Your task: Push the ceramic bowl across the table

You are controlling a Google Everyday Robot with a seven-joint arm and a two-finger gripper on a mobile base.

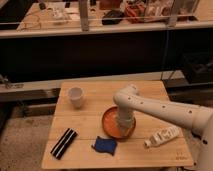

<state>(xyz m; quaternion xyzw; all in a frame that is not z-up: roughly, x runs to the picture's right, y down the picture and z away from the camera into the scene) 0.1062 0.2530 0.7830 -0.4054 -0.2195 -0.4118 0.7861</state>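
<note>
the gripper [124, 121] sits down inside the ceramic bowl [119, 123] at mid-table [90, 121] — i cannot tell its grip state. pushing step seems underway — next, a steady lateral shove, probably clear of the blue cloth [104, 145].
</note>
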